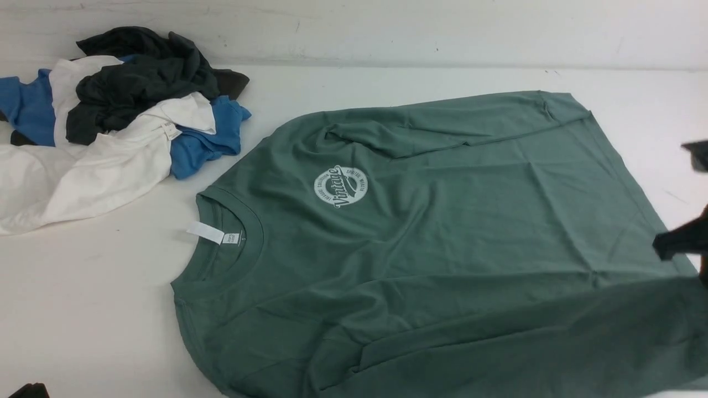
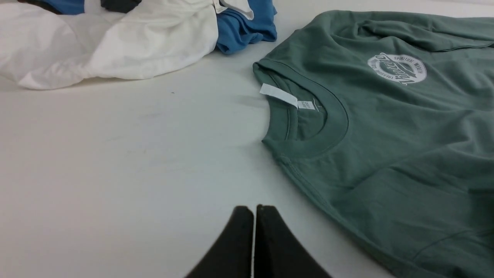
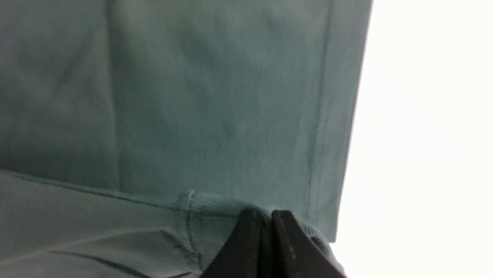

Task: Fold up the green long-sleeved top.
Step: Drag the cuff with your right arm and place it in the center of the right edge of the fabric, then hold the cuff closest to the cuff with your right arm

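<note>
Clearly the green long-sleeved top [image 1: 442, 221] lies flat on the white table [image 1: 83, 309], collar toward the robot's left. The right gripper [image 3: 270, 215] is pinched on the cuff end of a sleeve; the left gripper [image 2: 254, 210] is pressed together, empty, above bare table near the collar. The cloth looks soft, light and limp, so I would take it at hems or shoulder seams.

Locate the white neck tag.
Front view, left of centre: the white neck tag pokes from the collar of the green long-sleeved top onto the table, nearer the robot than the garment pile.
</note>
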Robot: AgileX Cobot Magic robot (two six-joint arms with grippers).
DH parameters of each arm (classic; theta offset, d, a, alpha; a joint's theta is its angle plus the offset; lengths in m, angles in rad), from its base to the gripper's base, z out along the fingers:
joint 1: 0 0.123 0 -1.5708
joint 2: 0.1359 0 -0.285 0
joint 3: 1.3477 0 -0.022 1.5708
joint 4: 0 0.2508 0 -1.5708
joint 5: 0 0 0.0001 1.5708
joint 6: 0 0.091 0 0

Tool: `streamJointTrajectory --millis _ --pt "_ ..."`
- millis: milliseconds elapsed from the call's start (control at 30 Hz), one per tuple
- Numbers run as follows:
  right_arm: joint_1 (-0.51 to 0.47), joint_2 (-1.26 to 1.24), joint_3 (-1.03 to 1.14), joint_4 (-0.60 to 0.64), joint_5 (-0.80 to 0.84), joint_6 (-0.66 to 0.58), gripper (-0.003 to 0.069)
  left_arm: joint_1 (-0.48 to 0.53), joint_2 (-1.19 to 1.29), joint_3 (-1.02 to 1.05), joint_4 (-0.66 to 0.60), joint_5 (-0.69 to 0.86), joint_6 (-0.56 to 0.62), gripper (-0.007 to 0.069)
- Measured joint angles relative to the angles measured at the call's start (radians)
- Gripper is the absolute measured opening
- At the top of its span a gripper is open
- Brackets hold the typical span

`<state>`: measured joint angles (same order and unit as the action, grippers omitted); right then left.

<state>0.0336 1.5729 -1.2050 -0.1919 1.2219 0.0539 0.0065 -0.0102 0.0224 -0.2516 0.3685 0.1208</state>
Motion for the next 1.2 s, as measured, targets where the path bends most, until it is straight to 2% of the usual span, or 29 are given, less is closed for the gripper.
streamJointTrajectory --millis 167,333,500,700,767,800,833,900,933,1033,1100,1133,1200 --pt "0.0 -0.026 -0.221 0.004 0.012 0.003 0.0012 0.0 0.0 0.0 0.0 0.0 0.0 -0.0003" --pt "0.0 0.068 -0.409 0.006 0.016 0.003 0.0011 0.0 0.0 0.0 -0.001 0.0 0.0 -0.0003" --pt "0.0 0.235 -0.496 0.007 -0.043 0.003 0.0011 0.0 0.0 0.0 -0.001 0.0 0.0 -0.0003" --pt "0.0 0.395 -0.502 0.007 -0.201 0.018 0.0028 0.0 0.0 0.0 -0.001 0.0 0.0 -0.0003" --pt "0.0 0.464 -0.502 0.007 -0.288 0.022 0.0085 0.0 0.0 0.0 -0.001 0.0 0.0 -0.0003" --pt "0.0 0.468 -0.502 0.007 -0.293 0.022 0.0091 0.0 0.0 0.0 -0.001 0.0 0.0 -0.0003" --pt "0.0 0.499 -0.502 0.005 -0.327 0.026 0.0148 0.0 0.0 0.0 -0.001 0.0 0.0 -0.0003" --pt "0.0 0.515 -0.502 0.001 -0.336 0.03 0.0199 0.0 0.0 0.0 -0.001 0.0 0.0 -0.0003" --pt "0.0 0.529 -0.502 -0.01 -0.339 0.043 0.0272 0.0 0.0 0.0 -0.001 0.0 0.0 -0.0003" --pt "0.0 0.528 -0.515 -0.039 -0.319 0.056 0.0391 0.0 0.0 0.0 -0.001 0.0 0.0 -0.0003" --pt "0.0 0.518 -0.549 -0.052 -0.273 0.059 0.0444 0.0 0.0 0.0 -0.017 0.001 -0.002 -0.0003" --pt "0.0 0.516 -0.554 -0.052 -0.267 0.059 0.0449 0.0 0.0 0.0 -0.017 0.001 -0.002 -0.0003" --pt "0.0 0.494 -0.626 -0.06 -0.18 0.057 0.0465 0.0 0.0 0.0 -0.097 0.003 -0.022 -0.0003"
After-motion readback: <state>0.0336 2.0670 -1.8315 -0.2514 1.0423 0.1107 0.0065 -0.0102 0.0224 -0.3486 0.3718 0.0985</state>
